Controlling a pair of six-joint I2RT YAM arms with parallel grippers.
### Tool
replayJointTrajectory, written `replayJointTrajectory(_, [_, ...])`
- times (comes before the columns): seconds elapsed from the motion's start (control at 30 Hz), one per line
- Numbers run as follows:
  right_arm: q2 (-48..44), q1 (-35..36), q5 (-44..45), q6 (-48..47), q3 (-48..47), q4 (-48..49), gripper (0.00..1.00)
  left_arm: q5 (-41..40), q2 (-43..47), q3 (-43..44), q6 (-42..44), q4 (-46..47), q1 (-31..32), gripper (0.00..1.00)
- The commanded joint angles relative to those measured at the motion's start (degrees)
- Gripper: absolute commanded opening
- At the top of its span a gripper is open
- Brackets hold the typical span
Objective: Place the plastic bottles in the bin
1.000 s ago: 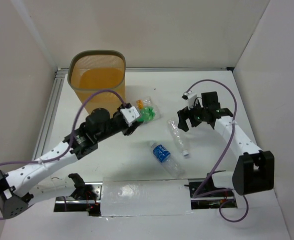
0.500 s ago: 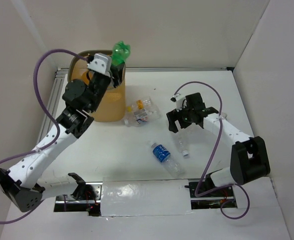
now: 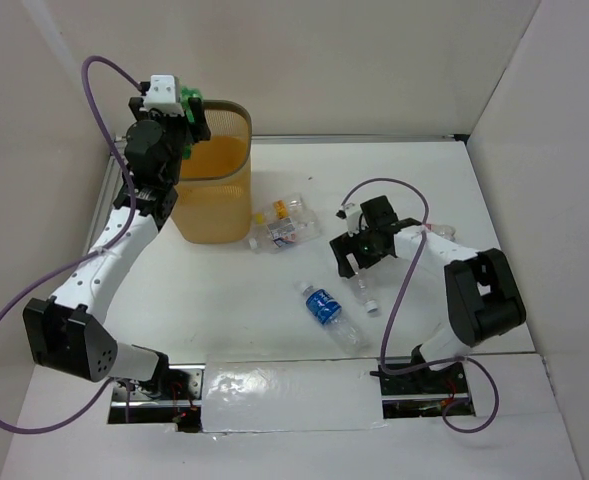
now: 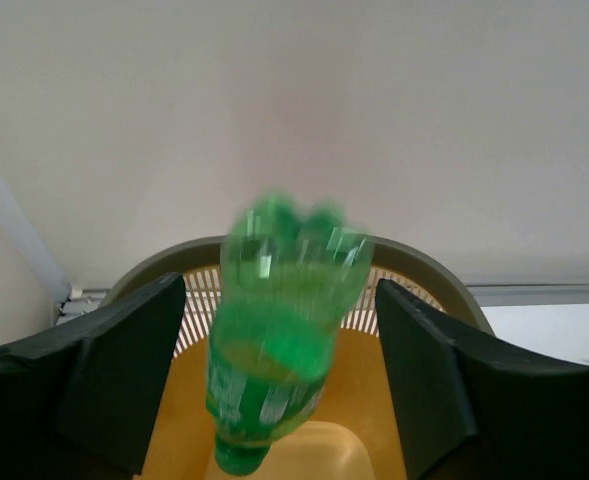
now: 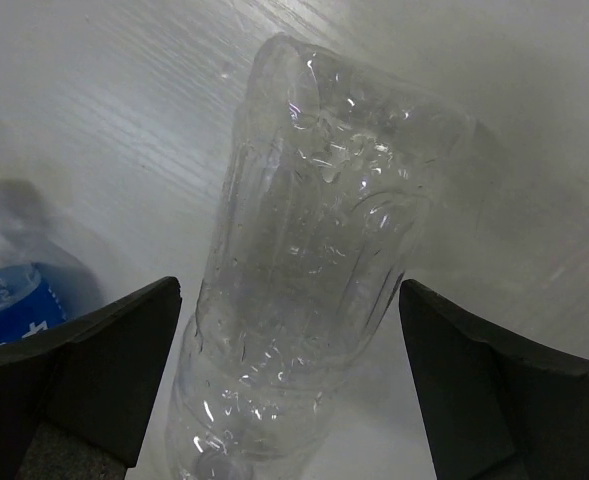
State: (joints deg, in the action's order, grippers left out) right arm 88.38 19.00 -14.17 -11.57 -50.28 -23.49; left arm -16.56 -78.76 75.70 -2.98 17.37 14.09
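The left gripper stands released, jaws spread with a gap on each side of the green bottle, which shows blurred above the bin. I judge this the drop step for bottle 1. Its long axis is near upright, cap end down toward the bin's inside, lobed base up. The right gripper is also unclenched, straddling a clear bottle lying flat on the table. The next move likely calls for closing across its body.
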Motion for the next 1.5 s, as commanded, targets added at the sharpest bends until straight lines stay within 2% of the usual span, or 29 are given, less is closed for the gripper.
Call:
replayJointTrajectory(0.0, [1.7,0.6,0.73,0.24,0.1,2.57,0.97,0.65,0.28,3.31,-1.67,3.64,-0.82,0.9])
replayJointTrajectory(0.1, [2.93,1.12,1.25,0.24,0.1,2.57,0.97,1.26,1.15,3.93,-1.67,3.64,-0.82,0.94])
replayJointTrajectory(0.23, [4.43,1.12,2.05,0.24,0.1,2.57,0.84,1.26,4.22,4.72,2.97,1.97,4.18,0.95])
replayJointTrajectory(0.27, [4.43,1.12,2.05,-0.37,-0.43,2.05,0.79,2.22,6.84,4.72,3.77,1.36,5.5,0.95])
replayJointTrajectory(0.3, [3.74,1.12,0.74,-0.38,-0.43,2.04,0.67,2.93,8.26,4.02,3.77,0.57,7.77,0.95])
replayJointTrajectory(0.33, [3.03,0.43,0.73,-0.38,-1.13,0.39,0.61,4.06,9.67,4.02,2.82,-1.61,8.93,0.95])
replayJointTrajectory(0.4, [1.72,-0.11,-0.24,-2.48,-2.18,-1.73,0.47,7.41,13.8,2.96,1.24,-4.26,11.74,0.92])
replayJointTrajectory(0.43, [-0.03,-0.72,-1.02,-3.27,-3.84,-2.87,0.36,8.29,15.03,2.09,0.53,-5.84,14.97,0.89])
replayJointTrajectory(0.5, [-1.97,-1.51,-1.56,-6.33,-6.13,-6.74,0.3,10.65,17.31,0.25,-1.57,-11.7,18.59,0.86])
replayJointTrajectory(0.67, [-7.25,-4.15,-1.56,-13.46,-20.18,-12.19,0.27,16.9,24.95,-7.92,-11.85,-23.77,27.3,0.79])
replayJointTrajectory(0.73, [-7.96,-4.85,-2.87,-15.05,-25.28,-12.73,0.27,16.3,27.42,-15.18,-17.98,-27.45,29.41,0.78])
replayJointTrajectory(0.8, [-8.49,-4.85,-5.41,-15.06,-34.4,-10.98,0.27,15.77,31.38,-23.61,-24.13,-28.0,33.88,0.77])
replayJointTrajectory(0.83, [-8.49,-4.85,-5.43,-14.36,-34.44,-9.75,0.27,15.24,32.52,-26.11,-26.26,-28.0,33.9,0.77])
replayJointTrajectory(0.97, [-6.21,-0.03,-7.36,-9.62,-44.78,0.52,0.27,11.55,34.82,-35.08,-35.58,-28.53,42.22,0.77])
replayJointTrajectory(1.07, [-1.21,5.06,-7.36,-5.66,-53.47,7.65,0.27,6.46,33.24,-38.43,-40.42,-28.53,49.25,0.78])
replayJointTrajectory(1.17, [6.17,10.32,-6.66,-1.98,-61.66,11.61,0.27,3.47,30.79,-40.45,-44.46,-27.57,53.05,0.8])
replayJointTrajectory(1.2, [10.19,11.66,-5.87,-1.35,-67.17,12.49,0.27,2.76,30.77,-40.46,-45.26,-27.56,54.45,0.81])
replayJointTrajectory(1.4, [23.58,19.57,-4.72,6.73,-86.0,20.84,0.28,2.31,29.98,-46.42,-52.28,-20.47,56.84,0.82])
replayJointTrajectory(1.47, [28.5,20.72,-4.72,8.84,-88.66,23.13,0.3,2.32,30.6,-47.66,-53.7,-19.74,56.84,0.83])
